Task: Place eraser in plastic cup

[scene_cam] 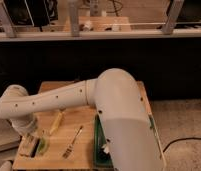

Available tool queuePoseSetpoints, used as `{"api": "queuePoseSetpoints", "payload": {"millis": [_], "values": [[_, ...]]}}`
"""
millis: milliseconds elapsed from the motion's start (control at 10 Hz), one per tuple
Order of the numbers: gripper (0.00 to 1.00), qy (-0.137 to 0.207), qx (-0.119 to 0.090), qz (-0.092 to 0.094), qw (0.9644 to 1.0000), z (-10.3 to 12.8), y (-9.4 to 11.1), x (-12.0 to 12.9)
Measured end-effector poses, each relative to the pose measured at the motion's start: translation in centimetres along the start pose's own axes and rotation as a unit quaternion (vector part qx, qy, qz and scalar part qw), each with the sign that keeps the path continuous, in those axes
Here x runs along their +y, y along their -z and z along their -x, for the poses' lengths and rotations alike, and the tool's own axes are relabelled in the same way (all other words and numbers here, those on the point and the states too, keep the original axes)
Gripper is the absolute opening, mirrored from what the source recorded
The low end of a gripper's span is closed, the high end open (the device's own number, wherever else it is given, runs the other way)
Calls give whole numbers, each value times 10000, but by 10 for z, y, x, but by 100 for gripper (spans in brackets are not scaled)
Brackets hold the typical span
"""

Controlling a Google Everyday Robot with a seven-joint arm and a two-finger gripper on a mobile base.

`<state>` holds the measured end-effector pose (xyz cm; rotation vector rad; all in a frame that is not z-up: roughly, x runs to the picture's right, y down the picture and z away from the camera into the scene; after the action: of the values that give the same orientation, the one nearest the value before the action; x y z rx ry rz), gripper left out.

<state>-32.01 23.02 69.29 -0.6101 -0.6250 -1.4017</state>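
Note:
My gripper point(29, 144) hangs from the white arm point(54, 100) over the front left corner of the wooden table point(84, 155). It is low, at a small pale block that may be the eraser point(28, 148); I cannot tell whether the block is held. The light yellow-green plastic cup point(43, 146) shows just to the right of the gripper, lying close against it and partly hidden by it.
A yellow banana-like object point(56, 121) lies behind the cup. A fork point(72, 143) lies at the middle front. A dark green tray point(98, 142) with a white item point(105, 149) is at the right, mostly hidden by my arm. A railing and a shelf stand behind.

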Motion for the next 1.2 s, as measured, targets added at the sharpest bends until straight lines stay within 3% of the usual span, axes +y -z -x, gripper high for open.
{"api": "queuePoseSetpoints", "payload": {"millis": [500,700,1200], "values": [[5,96,-7,61,9999,-3,-6,5],[20,72,-22,84,9999,-4,-7,6],[73,27,-46,96,9999,-3,-9,8]]}}
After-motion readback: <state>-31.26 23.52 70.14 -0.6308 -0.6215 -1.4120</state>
